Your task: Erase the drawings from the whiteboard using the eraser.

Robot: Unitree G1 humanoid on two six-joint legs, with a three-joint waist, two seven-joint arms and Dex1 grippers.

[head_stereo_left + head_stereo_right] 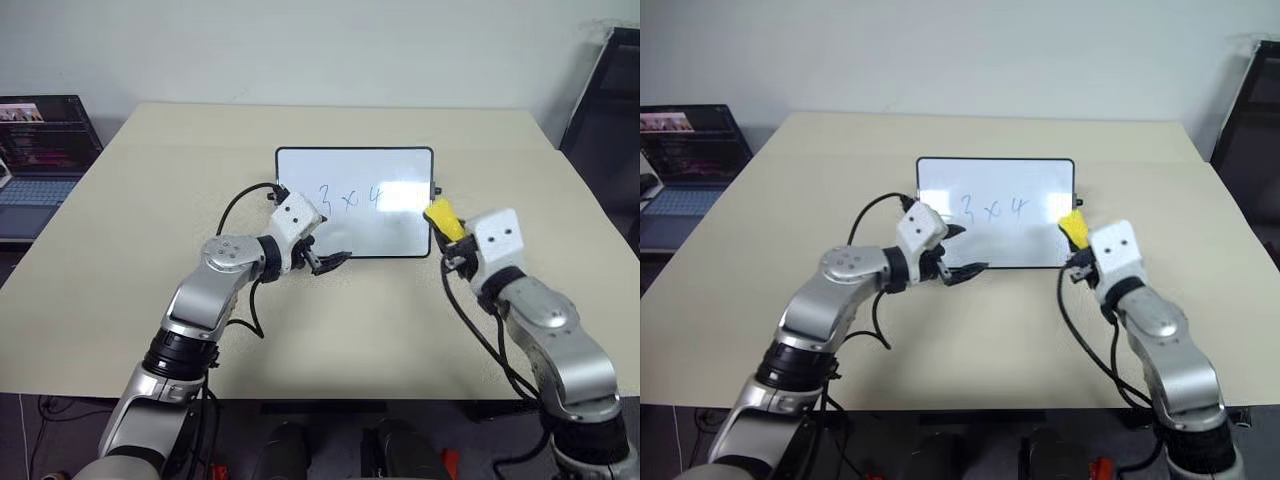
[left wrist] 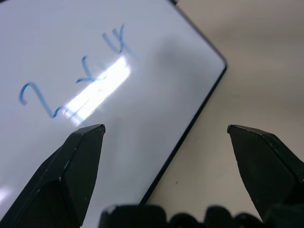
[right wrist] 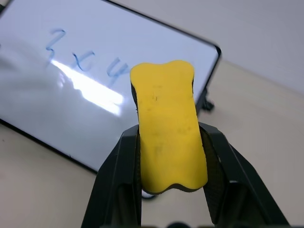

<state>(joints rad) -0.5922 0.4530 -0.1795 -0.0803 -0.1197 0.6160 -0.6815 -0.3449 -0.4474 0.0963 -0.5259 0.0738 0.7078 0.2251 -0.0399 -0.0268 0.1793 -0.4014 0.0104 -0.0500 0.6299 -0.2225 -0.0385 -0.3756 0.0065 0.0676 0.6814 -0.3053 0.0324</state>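
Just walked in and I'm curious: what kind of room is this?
Probably an office or lab: a wide beige table, an open laptop on a side desk, a small black-framed whiteboard, plain white wall.

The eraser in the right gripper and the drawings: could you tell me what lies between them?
Only bare whiteboard, in the left eye view.

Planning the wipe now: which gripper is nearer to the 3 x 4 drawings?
Left, narrowly. The left gripper sits open over the whiteboard's near edge, just below the drawings. The right gripper, shut on the eraser, is at the board's right edge, beside them.
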